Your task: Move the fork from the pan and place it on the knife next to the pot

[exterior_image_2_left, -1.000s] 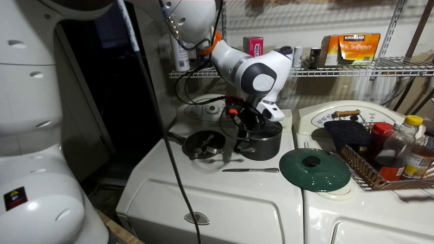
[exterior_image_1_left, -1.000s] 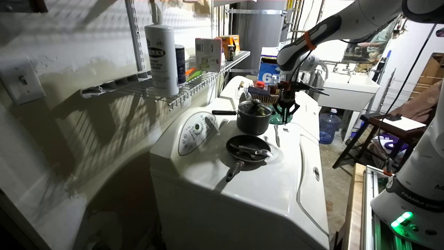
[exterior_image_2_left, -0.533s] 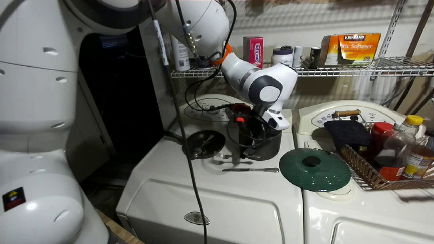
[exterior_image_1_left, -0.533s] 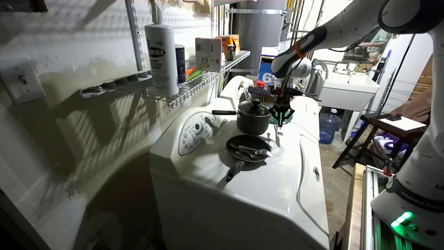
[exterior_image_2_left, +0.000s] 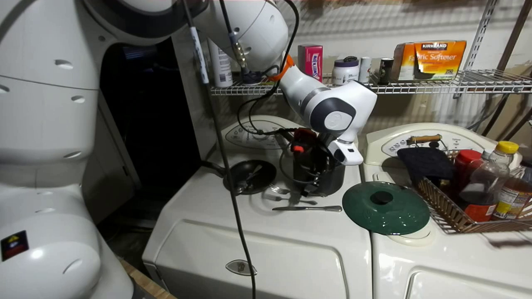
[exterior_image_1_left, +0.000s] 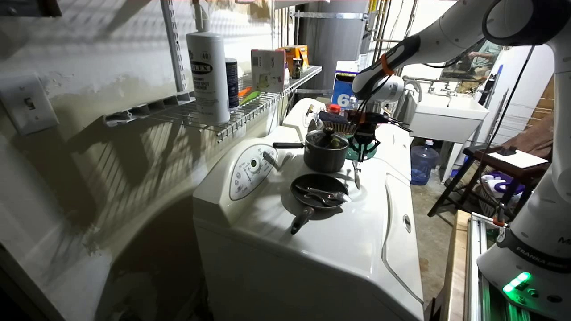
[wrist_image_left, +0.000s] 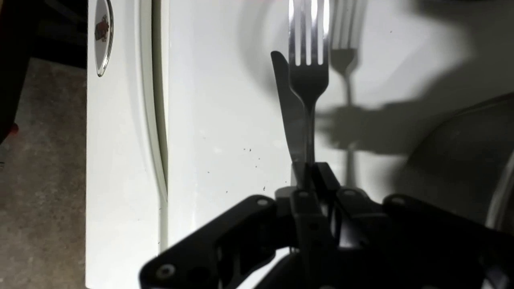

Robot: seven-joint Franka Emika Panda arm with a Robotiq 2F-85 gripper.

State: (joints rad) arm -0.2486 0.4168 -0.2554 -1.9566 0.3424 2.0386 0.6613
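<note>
My gripper is shut on the fork's handle in the wrist view point(wrist_image_left: 311, 170); it also shows in both exterior views point(exterior_image_1_left: 361, 157) point(exterior_image_2_left: 307, 192). The fork point(wrist_image_left: 309, 80) point(exterior_image_2_left: 279, 190) is held flat above the white machine top, apart from its shadow. The knife point(wrist_image_left: 286, 96) point(exterior_image_2_left: 306, 208) point(exterior_image_1_left: 356, 179) lies on the top below the fork; the fork partly covers it in the wrist view. The lidded pot point(exterior_image_1_left: 325, 156) point(exterior_image_2_left: 336, 180) stands beside my gripper. The black pan point(exterior_image_1_left: 314, 178) point(exterior_image_2_left: 266, 169) holds other cutlery.
A green lid point(exterior_image_2_left: 399, 216) lies to the right of the knife. A wire basket point(exterior_image_2_left: 440, 203) with bottles stands beyond it. A wire shelf point(exterior_image_2_left: 478, 88) with boxes and bottles runs along the wall. A black cable point(exterior_image_2_left: 237, 207) hangs before the machine.
My gripper has moved down and away from the pan, with the fork in it. The fork has come closer to the knife. Pan, pot and knife have not moved.
</note>
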